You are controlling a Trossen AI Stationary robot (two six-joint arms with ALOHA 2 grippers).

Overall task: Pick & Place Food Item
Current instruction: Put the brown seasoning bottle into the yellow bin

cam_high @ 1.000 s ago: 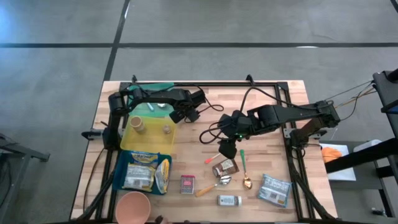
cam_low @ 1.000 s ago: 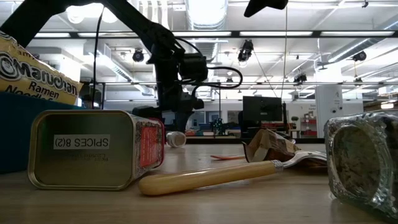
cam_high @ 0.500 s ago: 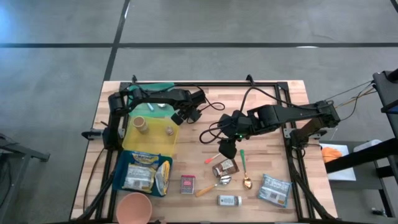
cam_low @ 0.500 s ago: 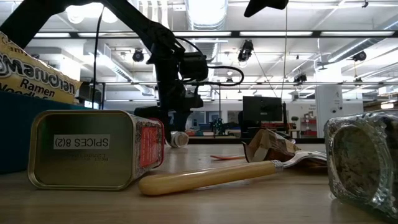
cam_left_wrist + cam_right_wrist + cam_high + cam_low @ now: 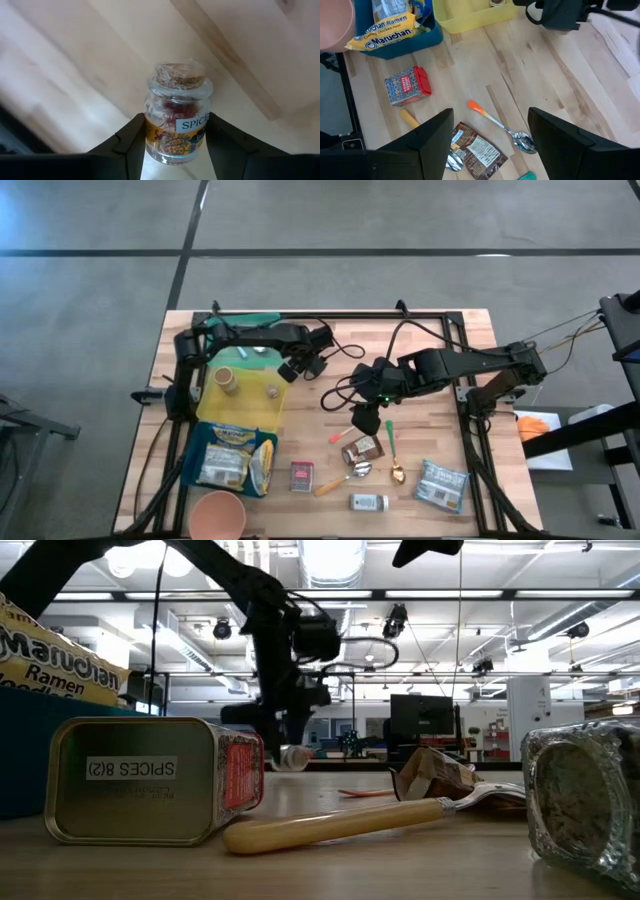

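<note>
A small glass spice jar (image 5: pixel 175 120) with a cork stopper and a yellow label sits between the fingers of my left gripper (image 5: pixel 172 150), which is shut on it. In the high view this gripper (image 5: pixel 298 368) is at the right edge of the yellow bin (image 5: pixel 248 412). The low view shows the jar (image 5: pixel 292 755) just above the tabletop. My right gripper (image 5: pixel 364 420) hangs open above the table's middle, over a spoon with an orange handle (image 5: pixel 490 119), and holds nothing. My left gripper pinches the jar's labelled body (image 5: pixel 152 132) between its two fingers (image 5: pixel 127 147), one on each side, below the glass neck and cork. The fingers come from above, pointing steeply down. The jar is lifted just clear of the wood, its cork end (image 5: pixel 179 75) pointing away from the wrist.
The yellow bin holds two small jars (image 5: pixel 222 378). A blue bin with ramen packets (image 5: pixel 232 458), a pink bowl (image 5: pixel 213 515), a red spice tin (image 5: pixel 301 476), spoons, a brown packet (image 5: pixel 362 448), a glass jar (image 5: pixel 369 502) and a foil packet (image 5: pixel 441 485) fill the near half.
The spice jar lay on the table by my left gripper's fingers; now it hangs just above the wood in that gripper. The left gripper has rolled about its own axis and risen a little.
</note>
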